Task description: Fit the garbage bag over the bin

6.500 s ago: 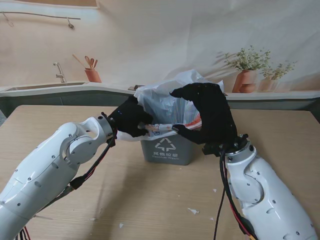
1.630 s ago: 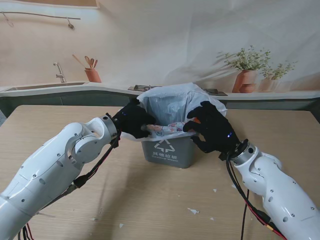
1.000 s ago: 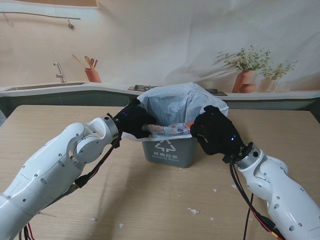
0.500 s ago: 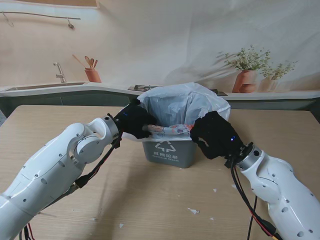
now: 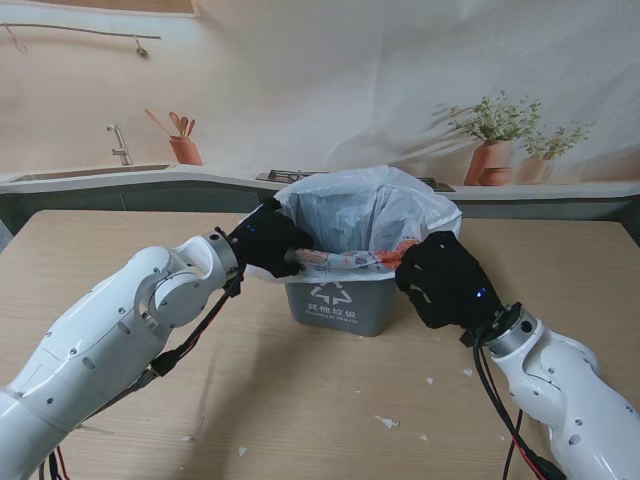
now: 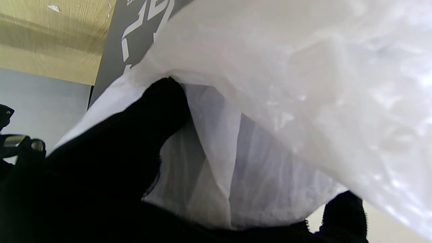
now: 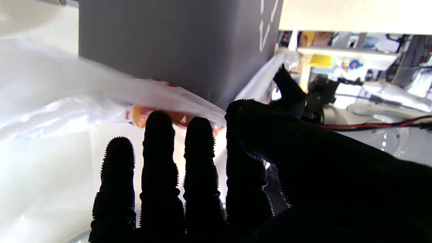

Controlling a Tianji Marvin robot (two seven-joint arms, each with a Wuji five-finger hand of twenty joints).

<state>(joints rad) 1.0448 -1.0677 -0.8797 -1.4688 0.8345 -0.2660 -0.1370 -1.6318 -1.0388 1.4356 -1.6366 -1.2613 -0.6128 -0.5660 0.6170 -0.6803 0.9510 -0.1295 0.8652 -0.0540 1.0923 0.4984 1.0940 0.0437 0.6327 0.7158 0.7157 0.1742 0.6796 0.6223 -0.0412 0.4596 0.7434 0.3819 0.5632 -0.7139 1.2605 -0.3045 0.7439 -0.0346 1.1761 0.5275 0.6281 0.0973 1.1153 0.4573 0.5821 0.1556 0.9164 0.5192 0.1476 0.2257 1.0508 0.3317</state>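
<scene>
The grey bin [image 5: 335, 300] with a white recycling mark stands mid-table. The white garbage bag [image 5: 370, 212] sits in its mouth and billows above it; the printed orange rim [image 5: 345, 262] lies along the bin's near edge. My left hand [image 5: 268, 243] is shut on the bag's rim at the bin's left edge, and the left wrist view shows film [image 6: 216, 158] pinched under a black finger [image 6: 148, 128]. My right hand [image 5: 445, 285] is at the bin's right side, its fingertips [image 7: 158, 125] and thumb closed on the orange-printed rim [image 7: 162, 114] beside the bin wall [image 7: 175, 44].
Small white scraps [image 5: 388, 422] lie on the wooden table nearer to me, at my right. Behind the table runs a counter with a faucet [image 5: 119, 145], a utensil pot [image 5: 185, 150] and potted plants [image 5: 492, 150].
My right hand dropped from above the bag to the bin's right side, then drew right and nearer to me, stretching the rim that way. The left hand kept its hold.
</scene>
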